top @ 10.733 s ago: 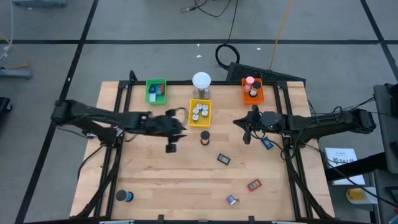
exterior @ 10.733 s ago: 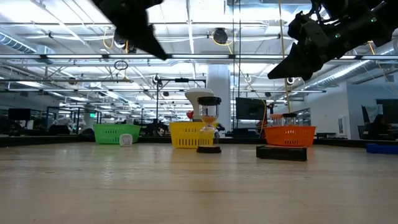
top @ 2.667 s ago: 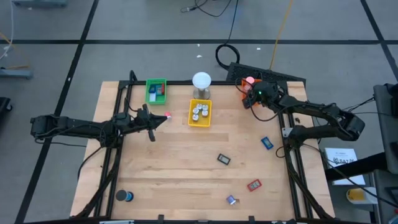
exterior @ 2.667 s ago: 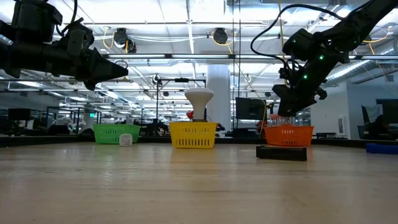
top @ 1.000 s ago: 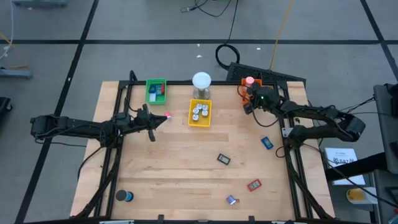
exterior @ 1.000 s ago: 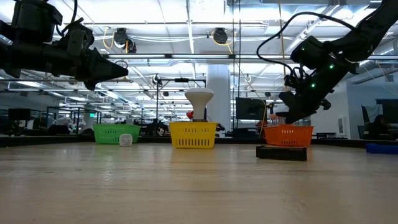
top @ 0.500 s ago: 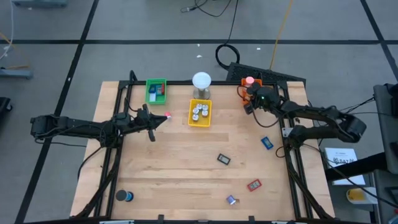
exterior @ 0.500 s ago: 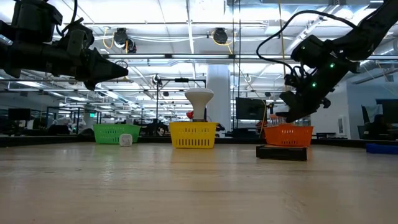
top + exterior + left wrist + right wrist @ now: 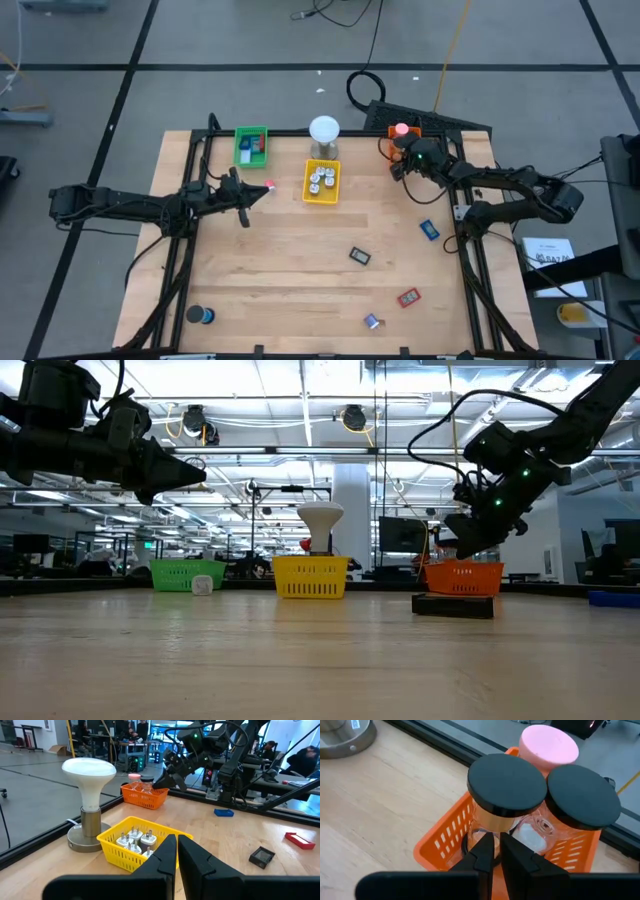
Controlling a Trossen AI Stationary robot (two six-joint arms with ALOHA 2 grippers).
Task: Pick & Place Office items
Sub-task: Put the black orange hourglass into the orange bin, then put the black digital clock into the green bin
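Between picks, by the look of it: right claw (image 9: 493, 851) poised just above the orange slatted plastic tray (image 9: 407, 148) at about one o'clock on the wooden tabletop (image 9: 290, 260), fingers pressed together and gripping nothing, so apparently a drop-off just done there. In that tray, seen from the right wrist: two clear jars with black round lids (image 9: 507, 782) and a pink-capped one (image 9: 549, 744) behind. Left claw (image 9: 176, 851) parked in the air near ten o'clock, likewise closed and empty, aimed toward the yellow slatted tray (image 9: 322, 181) of silvery-white round plugs (image 9: 134, 839) beside the white-domed metal cylinder (image 9: 324, 133). Green tray (image 9: 251, 145) at eleven o'clock, already holding small pieces. Still loose on the tabletop: a small blue rectangular piece (image 9: 429, 230) at three o'clock, a dark square piece (image 9: 360, 256) just past centre toward five, a red rectangular piece (image 9: 408, 298) and a small purplish bit (image 9: 372, 321) at five o'clock, and a black-and-blue round roll (image 9: 200, 315) far out at seven. Next move, as a judgement: lift clear of the jars, swing down toward the blue piece as nearest to the right arm, spread the fingers before descending, and close square across its narrow sides; low, flat shape likely to slip if pinched off-centre.
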